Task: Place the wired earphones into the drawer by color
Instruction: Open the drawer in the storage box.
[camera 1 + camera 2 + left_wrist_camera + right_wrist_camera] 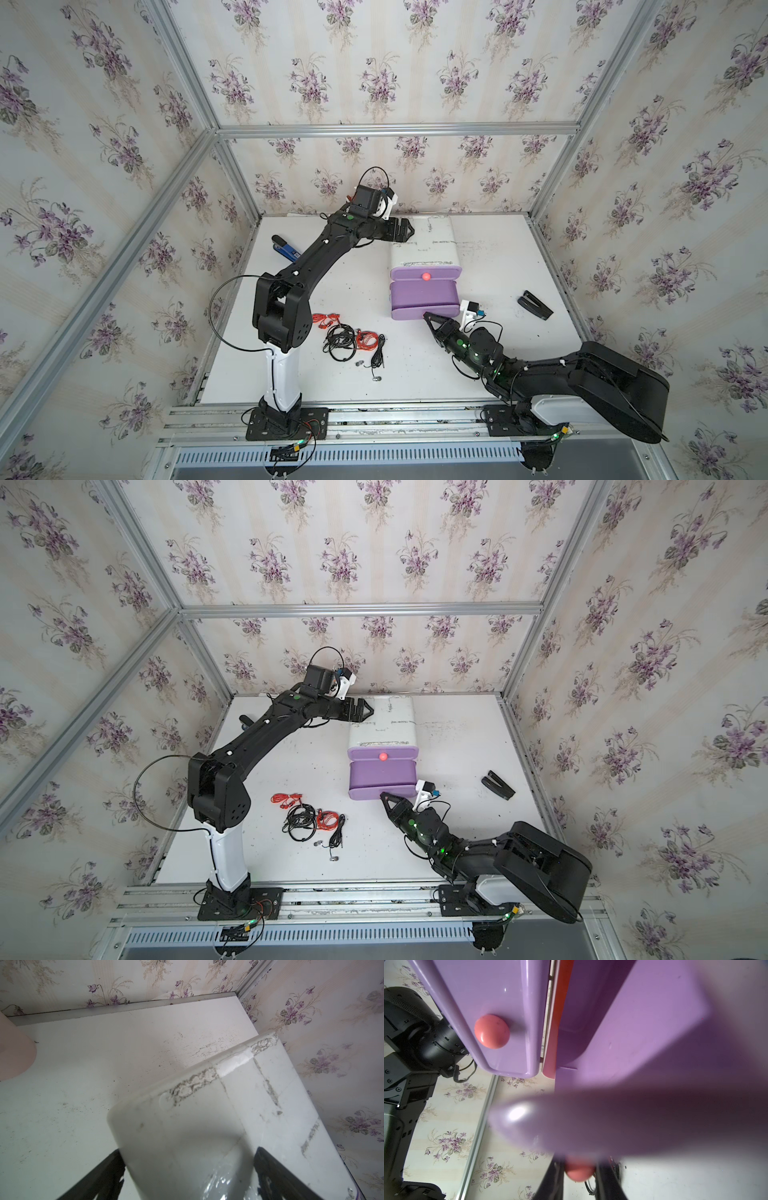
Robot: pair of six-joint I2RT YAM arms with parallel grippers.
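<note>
The step in hand looks like opening a drawer; no earphones have gone in yet. At upper centre of a top view the left pincer (405, 230) stands spread at the back of the white unit (424, 249). The left wrist view shows its fingers (99, 1176) either side of part of the white body. It seems to be bracing the unit, though I cannot tell whether it presses.

The earphones (349, 338) lie in a loose pile on the worktop (415, 374), lower centre, left of the unit and well apart from both pincers.

At centre, one purple drawer (422, 297) is pulled out and shows only purple inside in the top views. Just right of its front, the right pincer (430, 318) is pressed onto its pink knob (578, 1174), as the right wrist view shows.

Next, I judge, the right pincer must let go of the knob. One arm then picks a single bundle out of the tangle without dragging its neighbours.

Counts:
- Two pincers.
- Two purple drawers seen, one shut and one out; a third is not visible in the top views.
- Two pink knobs.
- Two red-orange bundles.
- Black cable in what looks like two coils, hard to part.
- Two pale buds below the pile, their cable untraceable.
</note>
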